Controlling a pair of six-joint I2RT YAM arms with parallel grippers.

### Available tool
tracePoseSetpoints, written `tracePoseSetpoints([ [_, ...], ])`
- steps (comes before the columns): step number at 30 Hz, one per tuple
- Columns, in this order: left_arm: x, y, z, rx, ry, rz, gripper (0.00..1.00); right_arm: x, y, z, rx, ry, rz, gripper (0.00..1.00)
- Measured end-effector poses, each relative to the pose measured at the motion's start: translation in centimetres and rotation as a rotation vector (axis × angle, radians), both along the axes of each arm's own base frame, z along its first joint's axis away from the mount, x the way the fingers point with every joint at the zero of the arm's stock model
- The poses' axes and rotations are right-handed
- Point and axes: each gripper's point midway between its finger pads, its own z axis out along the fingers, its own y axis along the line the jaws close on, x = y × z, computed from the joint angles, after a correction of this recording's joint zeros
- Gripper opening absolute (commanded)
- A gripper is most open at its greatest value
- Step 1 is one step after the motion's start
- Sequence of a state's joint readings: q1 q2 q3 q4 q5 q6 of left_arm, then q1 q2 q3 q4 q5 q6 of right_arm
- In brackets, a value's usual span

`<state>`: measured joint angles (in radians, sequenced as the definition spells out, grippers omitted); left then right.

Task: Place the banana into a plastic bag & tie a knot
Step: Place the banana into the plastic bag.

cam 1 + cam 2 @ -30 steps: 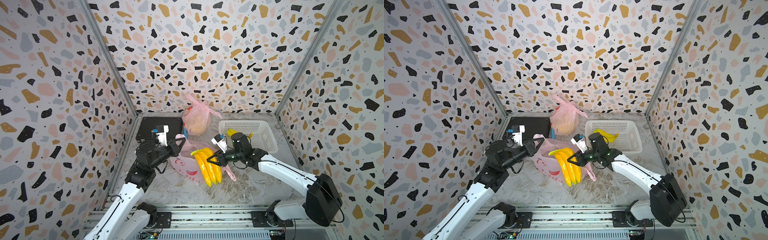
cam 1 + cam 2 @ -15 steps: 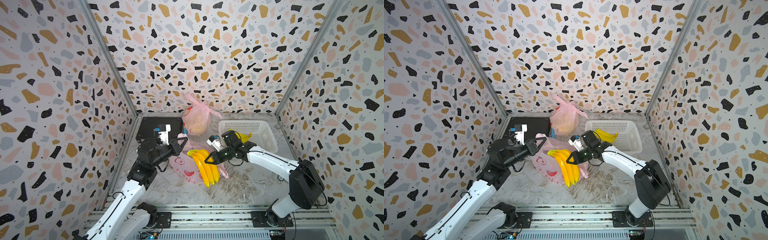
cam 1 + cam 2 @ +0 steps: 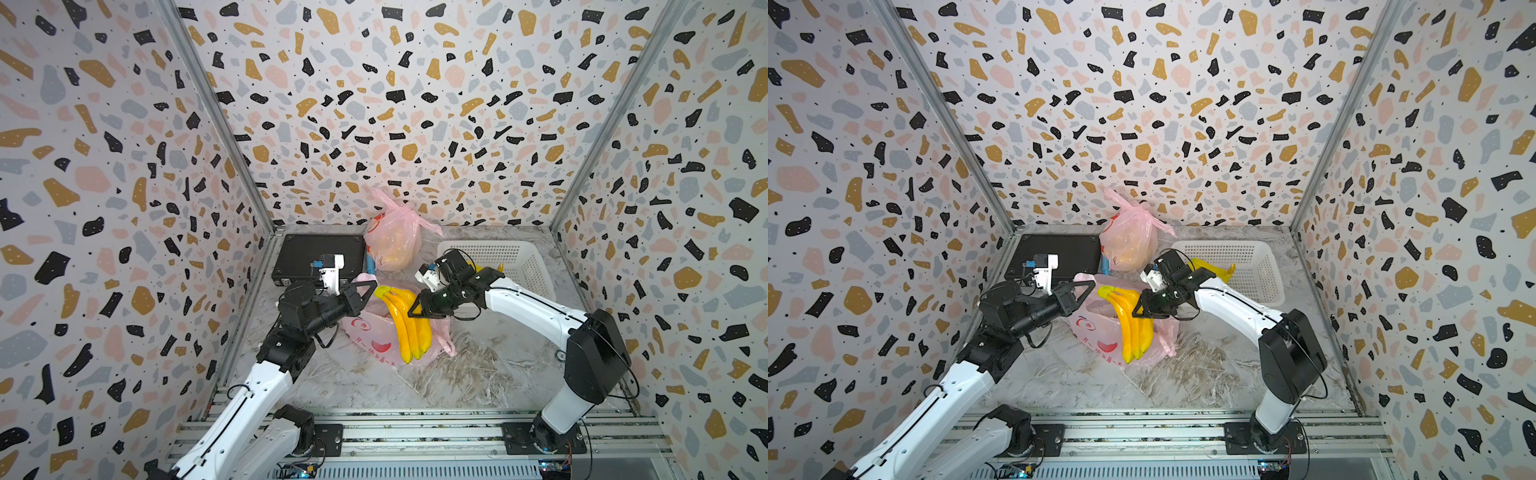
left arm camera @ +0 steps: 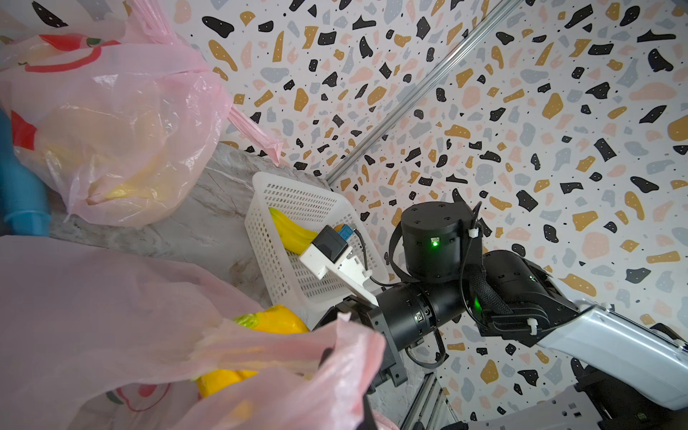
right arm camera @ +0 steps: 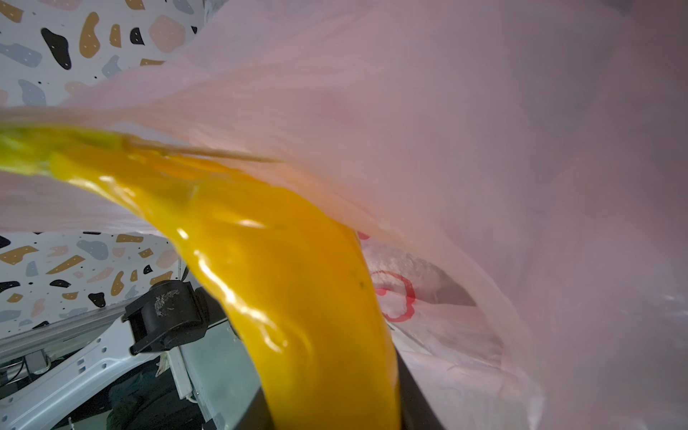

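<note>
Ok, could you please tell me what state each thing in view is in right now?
open bag, unknotted, one edge lifted.
banana bunch, held at the open bag, not clearly inside.
knotted bag, tied, filled.
basket, upright, holding a loose banana.
left gripper, shut on the open bag's edge.
right gripper, shut on the banana bunch.

A glossy yellow banana bunch [image 3: 406, 328] lies lengthwise across the crumpled pink plastic bag [image 3: 365, 334] with red print, its greenish stem toward the back where the film is lifted.
</note>
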<state>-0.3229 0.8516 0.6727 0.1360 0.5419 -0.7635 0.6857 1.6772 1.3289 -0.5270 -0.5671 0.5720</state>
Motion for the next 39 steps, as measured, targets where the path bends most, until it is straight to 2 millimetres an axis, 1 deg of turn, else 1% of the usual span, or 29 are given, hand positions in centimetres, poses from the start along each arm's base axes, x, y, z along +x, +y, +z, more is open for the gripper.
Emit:
tracePoseSetpoints([
  [3, 0.0, 0.0, -0.1, 0.001, 0.002, -0.002, 0.00, 0.6, 0.1, 0.3, -0.015, -0.041, 0.011, 0.00],
  [7, -0.1, -0.1, -0.1, 0.001, 0.003, -0.005, 0.00, 1.2, 0.1, 0.2, -0.049, -0.103, 0.032, 0.00],
  [10, -0.1, -0.1, -0.2, 0.001, 0.004, -0.011, 0.00, 1.2, 0.1, -0.3, -0.079, -0.134, 0.055, 0.00],
  [13, -0.1, -0.2, -0.3, 0.003, 0.005, -0.015, 0.00, 1.2, 0.9, -1.2, -0.122, -0.155, 0.087, 0.00],
  [15, -0.1, -0.2, -0.3, 0.004, 0.004, -0.016, 0.00, 0.6, 1.4, -2.1, -0.158, -0.158, 0.112, 0.00],
  [17, -0.1, -0.2, -0.3, 0.007, 0.003, -0.016, 0.00, -0.4, 1.7, -3.0, -0.194, -0.147, 0.134, 0.00],
  [21, -0.1, -0.3, -0.3, 0.006, 0.000, -0.022, 0.00, -2.0, 2.1, -3.6, -0.206, -0.103, 0.144, 0.00],
  [22, -0.1, -0.3, -0.2, 0.004, -0.002, -0.025, 0.00, -2.2, 2.2, -3.6, -0.202, -0.084, 0.135, 0.00],
  [24, -0.1, -0.5, -0.1, 0.000, -0.007, -0.032, 0.00, -2.3, 2.2, -3.7, -0.203, -0.047, 0.109, 0.03],
  [27, -0.4, -0.7, 0.0, -0.010, -0.008, -0.044, 0.00, -1.6, 2.5, -3.8, -0.205, 0.019, 0.057, 0.08],
  [28, -0.5, -0.7, -0.2, -0.014, -0.004, -0.046, 0.00, -1.1, 2.7, -3.9, -0.203, 0.043, 0.036, 0.12],
  [31, -1.1, -0.8, -1.0, -0.023, 0.012, -0.055, 0.00, 0.2, 3.1, -4.7, -0.205, 0.098, -0.013, 0.31],
  [32, -1.3, -0.9, -1.4, -0.024, 0.020, -0.058, 0.00, 0.6, 3.2, -5.0, -0.209, 0.116, -0.028, 0.42],
  [33, -1.4, -0.9, -1.6, -0.026, 0.027, -0.058, 0.00, 1.0, 3.3, -5.2, -0.212, 0.128, -0.040, 0.63],
  [34, -1.6, -0.9, -1.9, -0.027, 0.034, -0.060, 0.00, 1.4, 3.3, -5.4, -0.216, 0.137, -0.051, 0.80],
  [35, -1.7, -0.9, -2.0, -0.029, 0.038, -0.061, 0.00, 1.7, 3.4, -5.4, -0.220, 0.141, -0.061, 0.92],
  [36, -1.7, -0.8, -2.0, -0.028, 0.040, -0.057, 0.00, 2.0, 3.3, -5.4, -0.224, 0.141, -0.068, 0.97],
  [37, -1.7, -0.7, -2.1, -0.027, 0.043, -0.050, 0.00, 2.3, 3.2, -5.2, -0.226, 0.137, -0.075, 1.00],
  [39, -1.7, -0.4, -2.2, -0.022, 0.050, -0.029, 0.00, 2.8, 3.1, -4.6, -0.225, 0.114, -0.082, 1.00],
])
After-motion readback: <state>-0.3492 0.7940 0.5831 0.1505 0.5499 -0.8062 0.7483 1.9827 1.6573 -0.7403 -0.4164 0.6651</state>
